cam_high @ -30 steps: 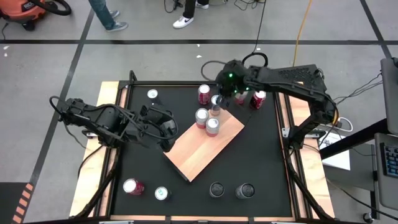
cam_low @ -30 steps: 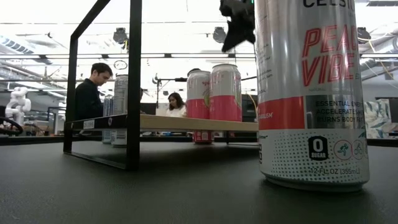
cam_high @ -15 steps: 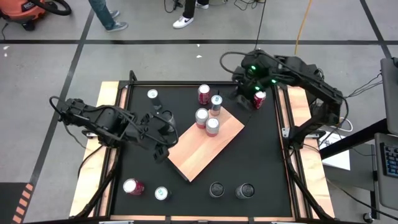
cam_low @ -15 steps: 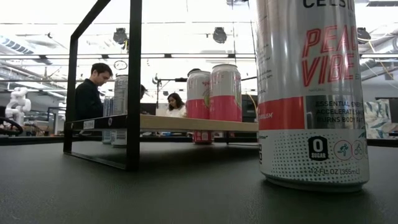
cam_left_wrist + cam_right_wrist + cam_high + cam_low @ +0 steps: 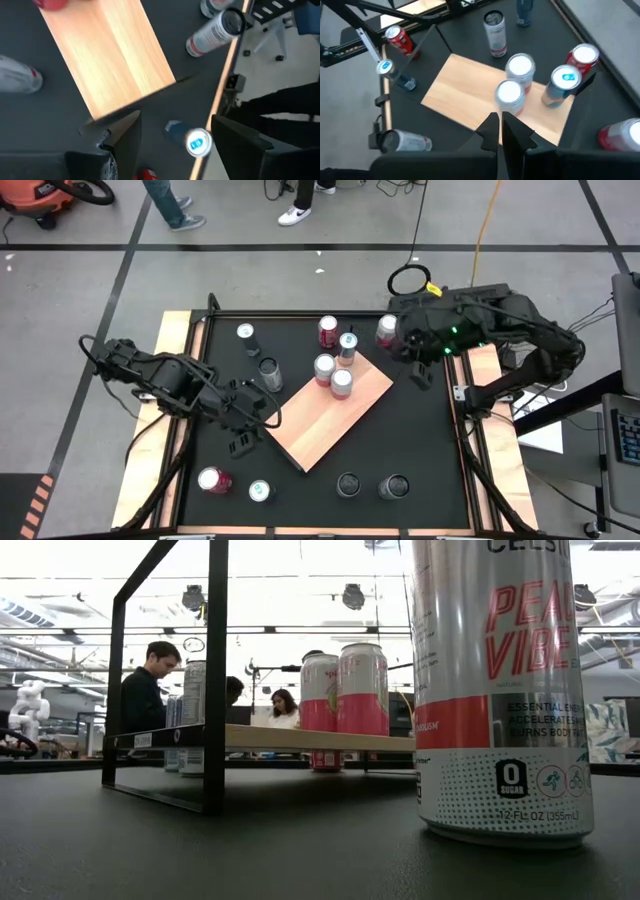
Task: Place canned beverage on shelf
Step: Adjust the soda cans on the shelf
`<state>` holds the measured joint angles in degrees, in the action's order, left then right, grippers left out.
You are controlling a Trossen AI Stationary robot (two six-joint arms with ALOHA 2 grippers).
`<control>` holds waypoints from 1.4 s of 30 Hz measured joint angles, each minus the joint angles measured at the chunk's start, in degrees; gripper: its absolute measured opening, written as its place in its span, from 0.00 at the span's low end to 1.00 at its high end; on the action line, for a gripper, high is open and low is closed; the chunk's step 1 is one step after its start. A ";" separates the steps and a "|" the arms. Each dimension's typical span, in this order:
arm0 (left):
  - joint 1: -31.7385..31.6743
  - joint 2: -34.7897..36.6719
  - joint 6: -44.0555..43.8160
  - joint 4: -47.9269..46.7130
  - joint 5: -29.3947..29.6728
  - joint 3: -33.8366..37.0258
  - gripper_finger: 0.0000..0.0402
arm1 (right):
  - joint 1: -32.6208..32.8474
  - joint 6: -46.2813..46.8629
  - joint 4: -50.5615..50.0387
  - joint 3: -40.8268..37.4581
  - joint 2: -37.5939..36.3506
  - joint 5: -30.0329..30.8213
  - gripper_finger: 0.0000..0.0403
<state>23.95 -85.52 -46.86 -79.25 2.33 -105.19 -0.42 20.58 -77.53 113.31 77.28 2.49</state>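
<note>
A black table is seen from above, with a dark robot arm at each side. A light wooden shelf sits at an angle near the middle. Three cans stand upright on its far end, close together. More cans stand on the tabletop around it: one red can just beyond the shelf, one beside the right arm, two at the near left corner, two dark ones at the near edge, and two to the left of the shelf.

The left gripper hovers just off the shelf's left edge, jaws apart and holding nothing. The right gripper hangs over the table to the right of the shelf, fingers pressed together, empty.

The cans are tall, slim, smooth metal cylinders. They would likely be slippery and easy to tip, and thin walls could dent under a hard squeeze; whether they are full is hard to tell. A grip across the middle of the body looks safest.
</note>
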 joint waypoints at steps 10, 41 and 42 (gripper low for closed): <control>9.23 -0.01 -17.65 -5.12 -1.90 0.01 0.60 | 11.78 8.18 0.18 -7.31 -1.95 0.45 0.00; 11.89 -6.86 -31.85 -5.95 20.12 0.22 0.73 | 22.72 8.78 8.48 -17.44 -1.38 22.83 0.00; 11.46 -6.86 -31.83 -5.95 21.67 0.22 0.73 | 21.41 7.63 8.62 -18.81 -1.30 22.90 0.00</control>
<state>35.40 -92.38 -78.69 -85.20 24.00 -104.97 20.99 28.21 -68.91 94.50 75.98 25.39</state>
